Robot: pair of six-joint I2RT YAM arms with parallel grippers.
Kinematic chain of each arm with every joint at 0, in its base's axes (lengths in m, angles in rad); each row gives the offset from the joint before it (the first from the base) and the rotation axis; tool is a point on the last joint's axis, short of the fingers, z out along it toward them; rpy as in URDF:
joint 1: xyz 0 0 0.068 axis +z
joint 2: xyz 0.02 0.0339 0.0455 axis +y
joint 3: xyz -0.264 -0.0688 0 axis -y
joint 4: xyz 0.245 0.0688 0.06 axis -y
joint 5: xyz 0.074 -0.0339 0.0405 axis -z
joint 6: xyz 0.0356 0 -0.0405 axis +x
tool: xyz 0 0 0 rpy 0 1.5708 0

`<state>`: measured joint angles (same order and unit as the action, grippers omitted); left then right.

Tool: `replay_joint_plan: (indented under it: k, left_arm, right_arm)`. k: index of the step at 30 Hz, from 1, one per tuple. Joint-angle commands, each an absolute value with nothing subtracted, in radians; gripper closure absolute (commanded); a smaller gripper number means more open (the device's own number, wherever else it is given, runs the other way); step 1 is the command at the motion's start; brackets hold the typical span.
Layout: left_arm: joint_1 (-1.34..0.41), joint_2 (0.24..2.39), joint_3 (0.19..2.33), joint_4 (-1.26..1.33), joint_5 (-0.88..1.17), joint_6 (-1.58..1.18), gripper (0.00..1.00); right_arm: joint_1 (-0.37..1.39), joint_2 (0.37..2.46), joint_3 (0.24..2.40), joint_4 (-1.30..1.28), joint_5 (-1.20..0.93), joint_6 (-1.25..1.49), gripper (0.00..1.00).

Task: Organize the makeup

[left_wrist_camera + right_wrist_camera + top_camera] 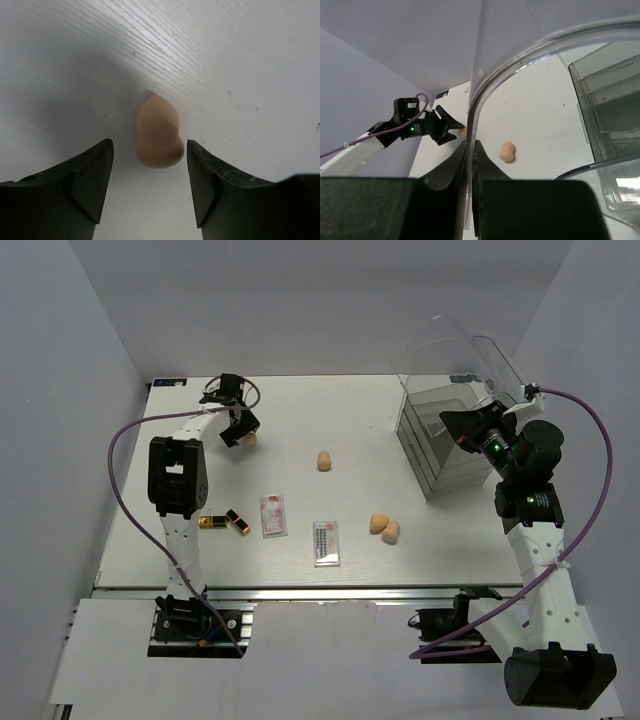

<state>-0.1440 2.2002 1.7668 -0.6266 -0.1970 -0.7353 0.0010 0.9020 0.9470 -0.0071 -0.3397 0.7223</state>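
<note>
Our left jaws stand apart just above the worktop (420, 560). A sponge (157, 132) lies on it between them, touching neither, with its narrow end pointing away from the wrist and its broad end closer to the right-hand side. Our right jaws are clamped on the edge of the clear lid (485, 85), which is swung up above the box (440, 445); the thin plastic edge runs straight between them. A second sponge (324, 461) lies between the two sets of jaws, well apart from both. A third sponge (378, 524) and a fourth sponge (391, 532) lie touching each other, nearer the bases than the right jaws. Nearer the bases than the left jaws lie a lipstick (211, 521) and a second lipstick (238, 523), end to end. Just beside them is the pink palette (273, 515), and the dark palette (326, 542) lies a little further toward the right jaws' side.
</note>
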Motion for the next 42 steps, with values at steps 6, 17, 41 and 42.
replay_joint_plan:
  k: [6, 17, 41, 42]
  left_arm:
    - [-0.147, 2.224, 1.801, -0.609, -0.150, -0.750, 0.43]
    - [-0.178, 1.961, 1.494, -0.283, 0.114, -0.807, 0.84]
    - [-0.574, 1.976, 1.377, 0.655, 0.520, -1.338, 0.88]
    - [-0.578, 1.983, 1.387, 0.664, 0.517, -1.347, 0.88]
  right_arm:
    - [-0.002, 0.867, 0.994, 0.169, -0.337, 0.704, 1.00]
    - [-0.002, 0.858, 1.002, 0.155, -0.331, 0.698, 1.00]
    - [-0.002, 0.838, 0.994, 0.147, -0.322, 0.695, 1.00]
    - [-0.002, 0.836, 0.994, 0.146, -0.321, 0.698, 1.00]
